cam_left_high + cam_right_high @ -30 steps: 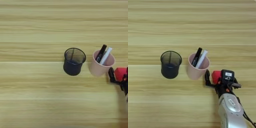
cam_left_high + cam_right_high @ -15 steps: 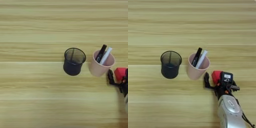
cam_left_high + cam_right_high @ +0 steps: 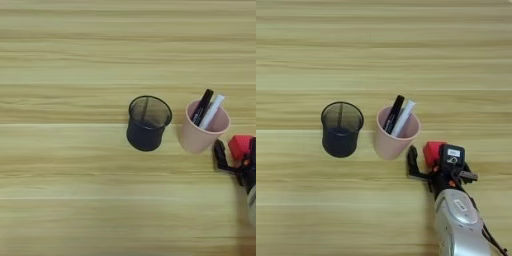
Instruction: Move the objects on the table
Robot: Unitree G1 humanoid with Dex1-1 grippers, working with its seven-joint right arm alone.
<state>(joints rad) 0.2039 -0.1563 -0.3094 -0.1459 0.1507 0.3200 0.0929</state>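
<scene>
— Worktop [image 3: 306, 50]: what stands on it, left to right?

— Light yellowish wood, long horizontal grain. One round black wire-mesh pen cup [image 3: 342, 129], upright, nothing visible inside. Just beside it, to its right and not touching: one pink cup [image 3: 396, 136], also upright.

— Contents of the pink cup?

— Two items, leaning toward its upper right rim. One slim black marker pen [image 3: 394, 114]; one white pen [image 3: 404, 117] lying against the marker's right side.

— And right of that?

— One small red cube [image 3: 433, 152], low beside the pink cup, near it but apart. One right gripper [image 3: 432, 161] on a silver forearm [image 3: 461, 225] that comes up from the bottom edge.

— State of the fingers?

— Two black fingers [image 3: 412, 161], one on the cube's left, the other under a dark block on its right. The cube sits between them. They are not clenched on it, merely set around it.

— Totals?

— Two cups, two pens, one cube, one gripper.
</scene>
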